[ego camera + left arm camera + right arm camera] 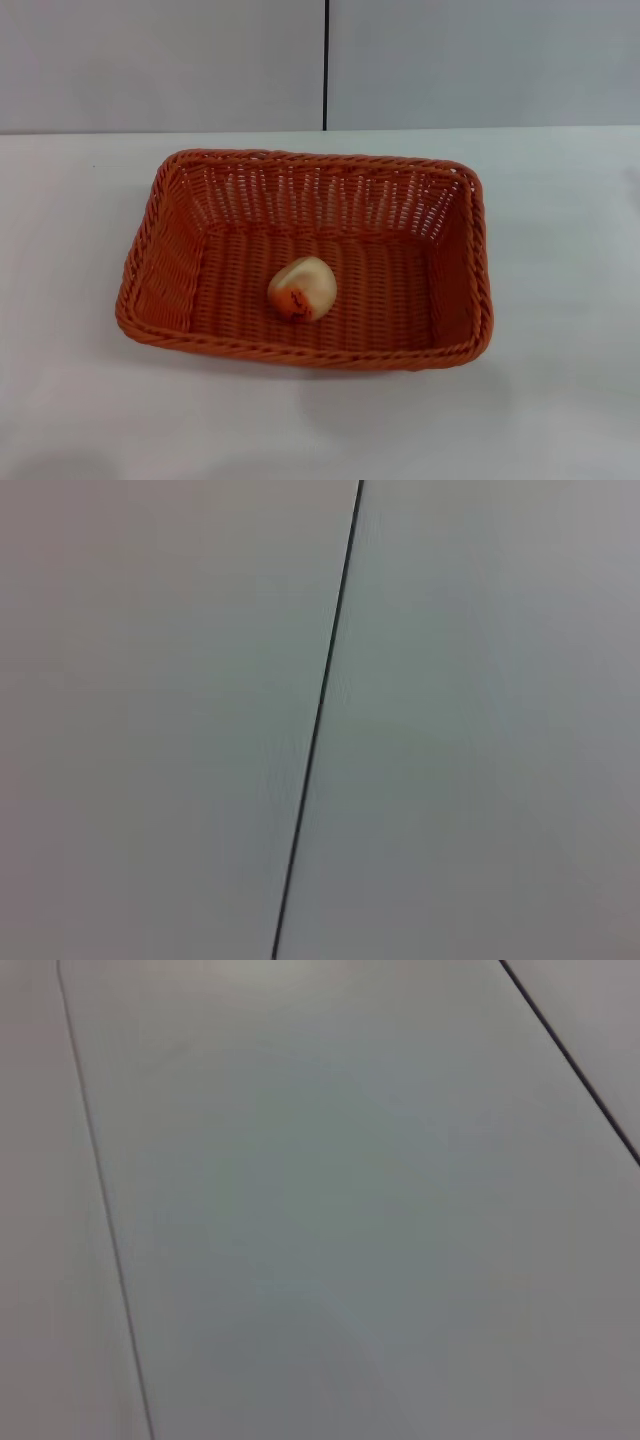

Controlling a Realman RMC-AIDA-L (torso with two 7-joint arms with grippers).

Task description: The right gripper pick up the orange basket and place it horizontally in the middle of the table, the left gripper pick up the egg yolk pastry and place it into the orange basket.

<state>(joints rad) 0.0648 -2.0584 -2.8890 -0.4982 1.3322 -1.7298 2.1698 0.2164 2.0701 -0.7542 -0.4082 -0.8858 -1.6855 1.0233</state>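
Orange basket (305, 255) holds 1 egg yolk pastry (301, 289).

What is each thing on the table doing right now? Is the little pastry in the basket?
orange basket: upright, open side up, set lengthwise across the middle of the table.
egg yolk pastry: inside the basket, resting on its floor, tipped so the orange patch faces the front.
table: white, carrying the basket.
left hand and right hand: neither is in view.
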